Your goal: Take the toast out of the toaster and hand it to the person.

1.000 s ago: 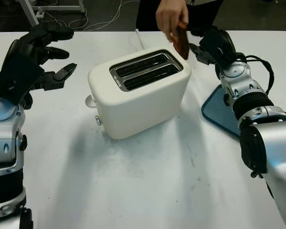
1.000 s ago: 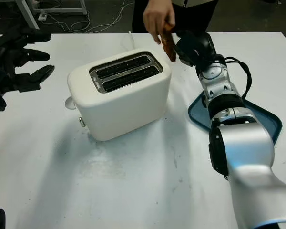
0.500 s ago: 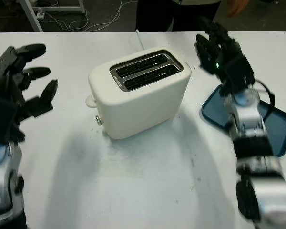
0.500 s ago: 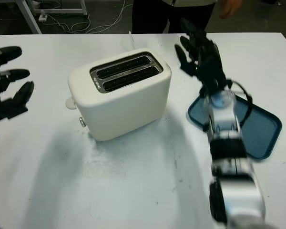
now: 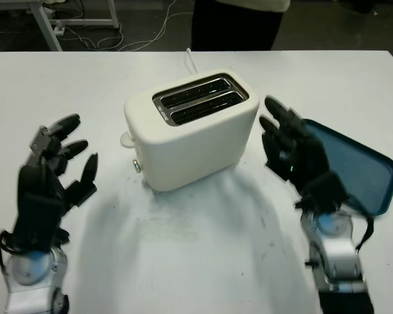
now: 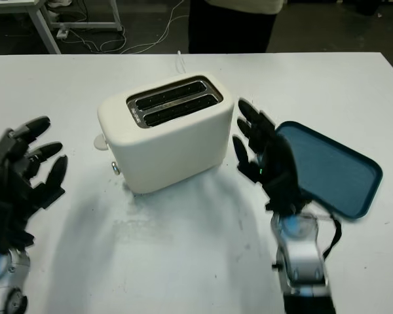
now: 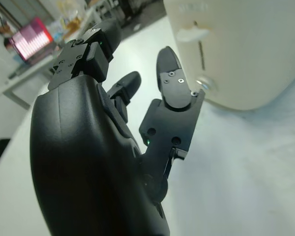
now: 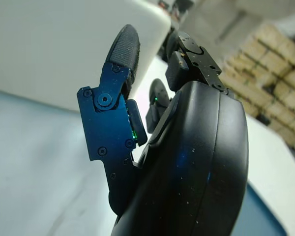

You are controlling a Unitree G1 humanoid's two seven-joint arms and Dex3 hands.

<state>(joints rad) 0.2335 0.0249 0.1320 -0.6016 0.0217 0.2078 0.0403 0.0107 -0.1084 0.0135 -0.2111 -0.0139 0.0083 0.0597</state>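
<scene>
The cream two-slot toaster [image 5: 191, 131] stands mid-table, and both of its slots [image 5: 200, 100] look dark and bare. My right hand [image 5: 289, 149] is open, raised just right of the toaster and in front of the blue tray [image 5: 354, 163]. My left hand [image 5: 56, 167] is open above the table's left side, well clear of the toaster. From the left wrist view the toaster's lever and knob side [image 7: 221, 54] is close ahead. A person in dark trousers [image 5: 232, 26] stands behind the table's far edge.
The blue tray lies at the right, partly behind my right hand. The toaster's white cord [image 5: 191, 60] runs back to the far edge. Cables lie on the floor beyond. Bare white tabletop [image 5: 196, 248] spreads in front of the toaster.
The person took the toast from my right hand and withdrew it out of sight. Both my arms have pulled back toward me and the left hand has lowered; my right hand now holds nothing.
</scene>
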